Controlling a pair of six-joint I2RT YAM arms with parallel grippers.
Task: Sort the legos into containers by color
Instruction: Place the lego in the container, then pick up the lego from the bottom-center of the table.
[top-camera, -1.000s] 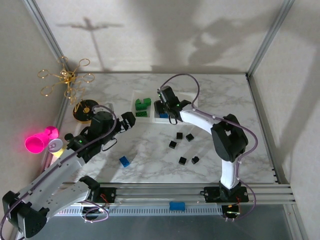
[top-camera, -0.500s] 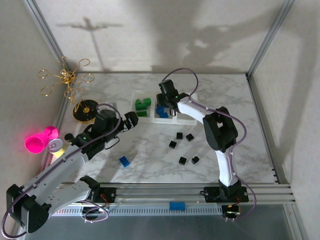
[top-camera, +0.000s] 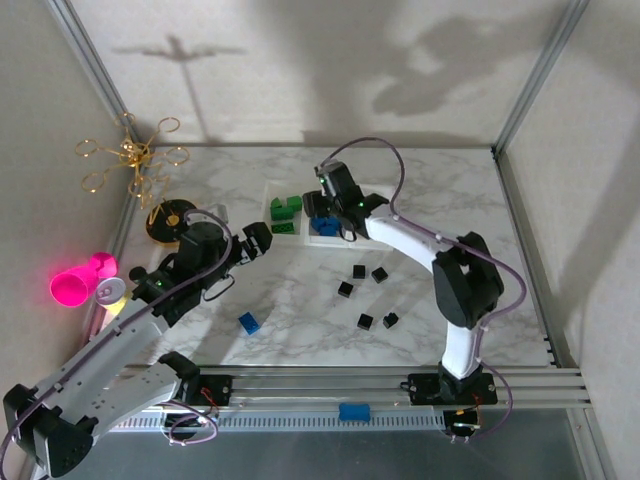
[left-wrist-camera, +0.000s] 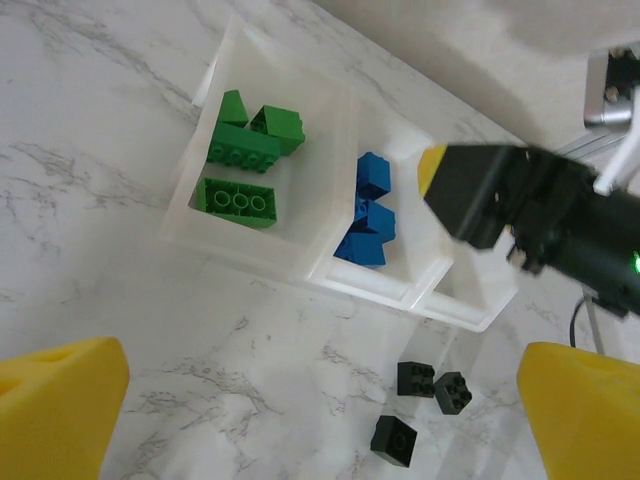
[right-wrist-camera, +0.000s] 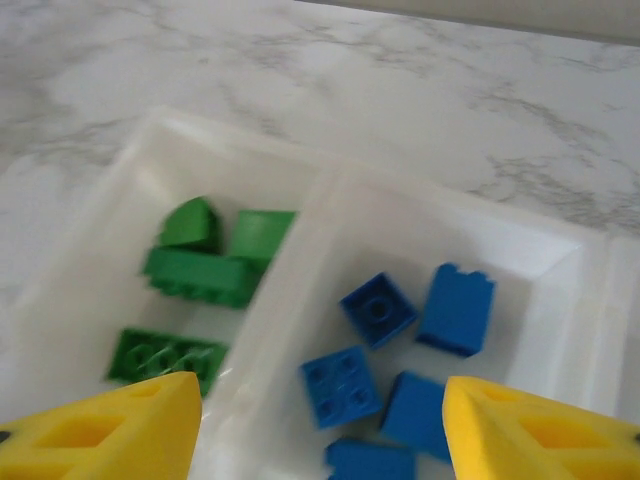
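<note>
The right gripper (right-wrist-camera: 325, 440) hangs low over the middle tray (right-wrist-camera: 420, 235) of the three joined translucent trays at the far middle of the marble table (top-camera: 450, 200). Its yellow fingers are spread wide with nothing between them, above about five blue bricks (right-wrist-camera: 378, 308) lying loose on the tray floor. The likeliest slip is on the way out. A finger dragged sideways could catch the thin divider, shove the whole row, or flick a blue brick over into the green tray (left-wrist-camera: 305, 200), where four green bricks (left-wrist-camera: 245, 155) are already sorted. The left gripper (left-wrist-camera: 322, 405), also wide open and empty, hovers just off the near left corner of that green tray. The two arms are crowded together there and could knock each other if both reach in at once. Five black bricks (top-camera: 358, 271) sit on the middle of the table between the trays and the near edge, and none is in the third tray (left-wrist-camera: 470, 300), which looks empty where it can be seen. These bricks are tiny and the marble looks slick, so an off-centre squeeze may squirt one away or bump its neighbour, as two pairs lie close together. The right arm overhangs that third tray, which makes a drop into the wrong compartment easy. The loose blue brick (top-camera: 248, 322) near the near left edge lies askew and may twist when pinched.
</note>
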